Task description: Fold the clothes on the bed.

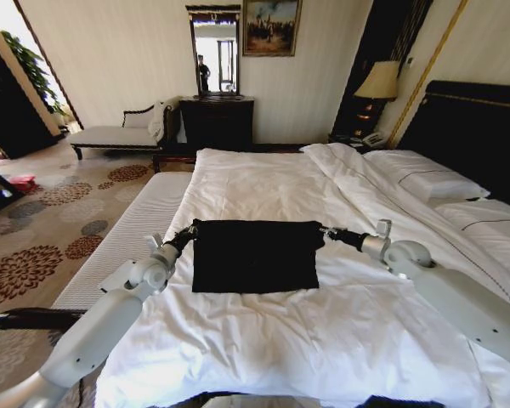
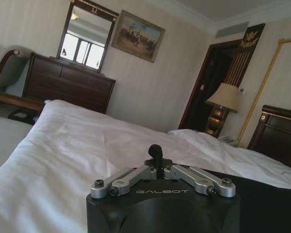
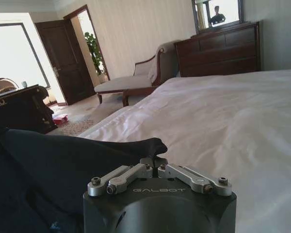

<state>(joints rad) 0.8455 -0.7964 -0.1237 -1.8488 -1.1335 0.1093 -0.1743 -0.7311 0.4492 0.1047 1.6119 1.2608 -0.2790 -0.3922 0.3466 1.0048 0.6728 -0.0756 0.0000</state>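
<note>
Head view: black T-shirt (image 1: 255,255) hangs over white bed (image 1: 263,348) near dresser (image 1: 217,121).

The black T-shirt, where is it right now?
In the head view the black T-shirt hangs over the bed's white duvet, stretched between the left claw and right claw, which pinch its far corners.

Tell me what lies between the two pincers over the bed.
In the head view, the black T-shirt spans the stretch from the left pincer to the right pincer, held up over the bed's white duvet.
</note>
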